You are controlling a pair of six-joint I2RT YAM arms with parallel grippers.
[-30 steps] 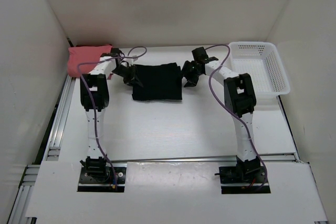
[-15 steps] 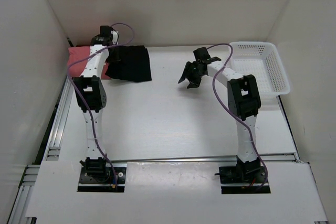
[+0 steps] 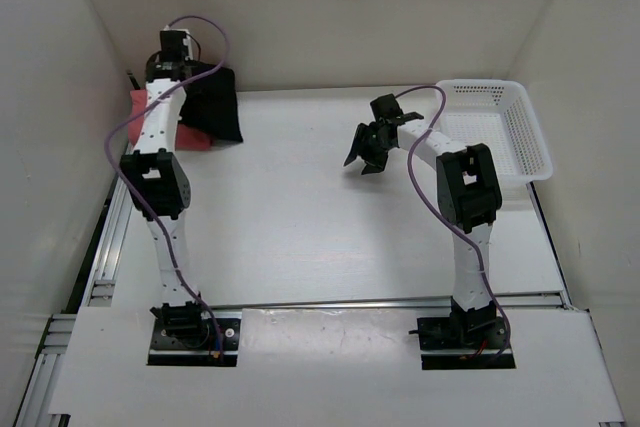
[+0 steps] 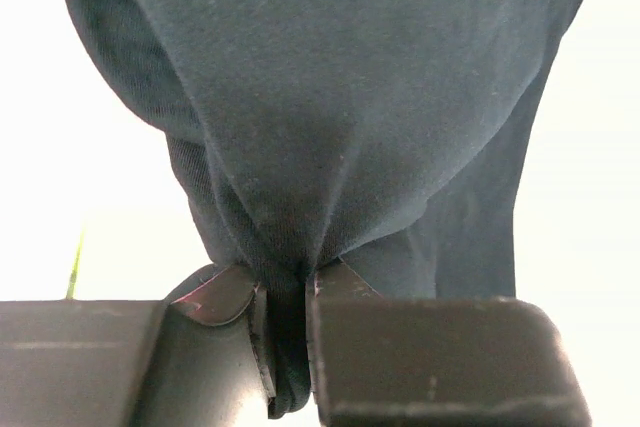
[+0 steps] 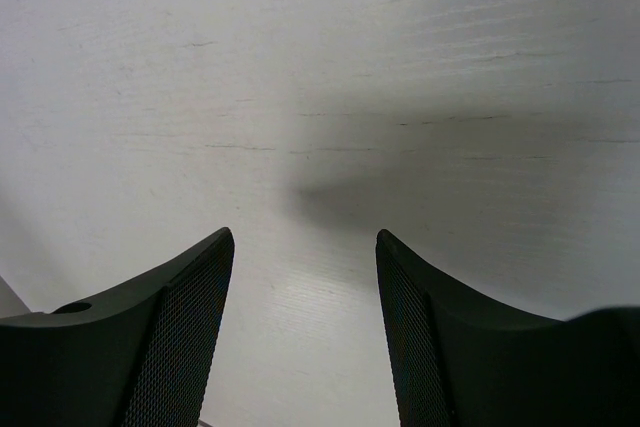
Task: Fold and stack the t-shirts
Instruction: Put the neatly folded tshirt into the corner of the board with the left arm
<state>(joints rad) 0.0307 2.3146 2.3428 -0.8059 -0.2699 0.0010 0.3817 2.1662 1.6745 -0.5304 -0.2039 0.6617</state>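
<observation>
The folded black t-shirt (image 3: pixel 212 104) hangs from my left gripper (image 3: pixel 190 75) at the table's far left corner, over the salmon pink t-shirt (image 3: pixel 192 135), of which only edges show. In the left wrist view the black cloth (image 4: pixel 340 107) fills the upper middle of the frame, and the left gripper (image 4: pixel 290 292) is shut on a pinched fold of it. My right gripper (image 3: pixel 368 152) hovers over bare table at centre right. In the right wrist view that gripper (image 5: pixel 305 247) stands open with nothing between its fingers. No maroon shirt shows.
A white mesh basket (image 3: pixel 530 137) sits at the far right of the table. White walls close in the back and both sides. Metal rails run along the left edge (image 3: pixel 105 237) and the front.
My left arm has carried the black t-shirt from the table's middle back to the far left corner, over the pink shirt. The right gripper let go of it and stayed near centre right.
</observation>
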